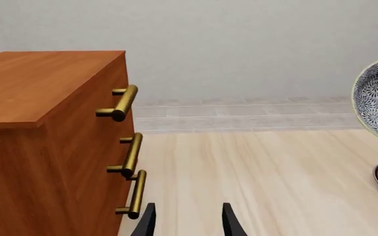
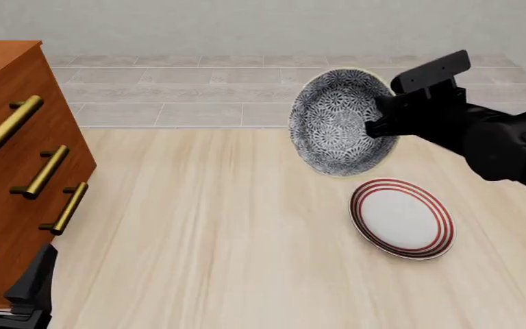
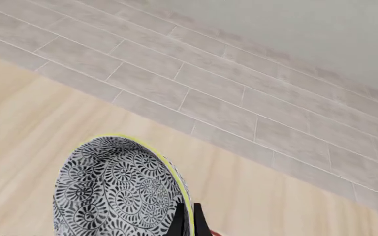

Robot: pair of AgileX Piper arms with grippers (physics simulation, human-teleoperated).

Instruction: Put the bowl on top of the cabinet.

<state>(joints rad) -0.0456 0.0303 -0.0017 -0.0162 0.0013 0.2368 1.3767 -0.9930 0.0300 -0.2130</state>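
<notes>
1. The right tool [image 2: 377,123] is clamped on the rim of the bowl [image 2: 341,122]; in the right wrist view its two dark fingertips [image 3: 175,223] pinch the thin yellowish edge from either side.
2. The bowl hangs clear of the tabletop [image 2: 217,226], tipped on its side so that its patterned inside faces the front camera, and it extends to the left of the right tool.
3. Below the right tool, the red-ringed white plate [image 2: 401,217] lies on the tabletop, apart from the bowl.
4. The cabinet [image 2: 11,157] stands well to the left of the right tool, its brass handles [image 2: 46,171] facing the bowl and its top bare.
5. The left tool [image 1: 187,221] sits low, just beside the cabinet's front corner, its fingers spread apart with nothing between them.
</notes>
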